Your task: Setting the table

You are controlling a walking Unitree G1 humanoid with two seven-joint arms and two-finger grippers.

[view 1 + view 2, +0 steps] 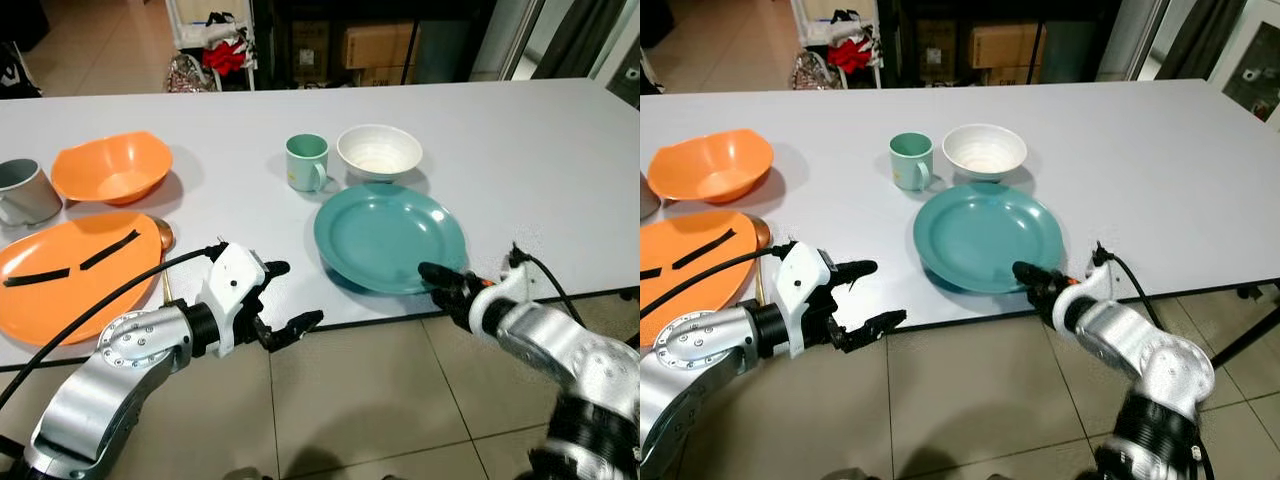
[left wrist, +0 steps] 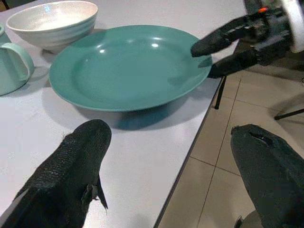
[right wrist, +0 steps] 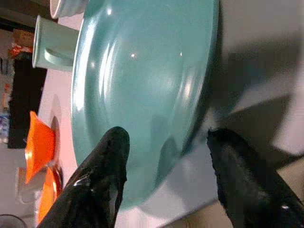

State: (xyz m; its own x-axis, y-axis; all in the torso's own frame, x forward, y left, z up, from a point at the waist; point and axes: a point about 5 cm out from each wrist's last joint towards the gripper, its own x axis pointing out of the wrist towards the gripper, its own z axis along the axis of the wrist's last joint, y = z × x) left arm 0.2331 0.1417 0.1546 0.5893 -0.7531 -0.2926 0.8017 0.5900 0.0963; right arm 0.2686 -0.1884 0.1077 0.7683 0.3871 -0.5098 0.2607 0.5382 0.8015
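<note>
1. Left eye view cuts off my grey mug [image 1: 25, 192] and orange plate [image 1: 75, 270] at the left edge; two black strips lie on that plate, what they are I cannot tell.
2. No writing is readable anywhere; the boxes [image 1: 375, 45] beyond the table [image 1: 520, 150] are too dark.
3. My right gripper [image 1: 1032, 279] is spread, one finger over the teal plate's [image 1: 390, 235] near rim, one below it; whether either touches, I cannot tell.
4. My left gripper [image 1: 285, 300] is spread, empty, at the near edge.
5. Far of the plate: green mug [image 1: 307, 161], white bowl [image 1: 379, 151]. Orange bowl [image 1: 112, 167] far left.
</note>
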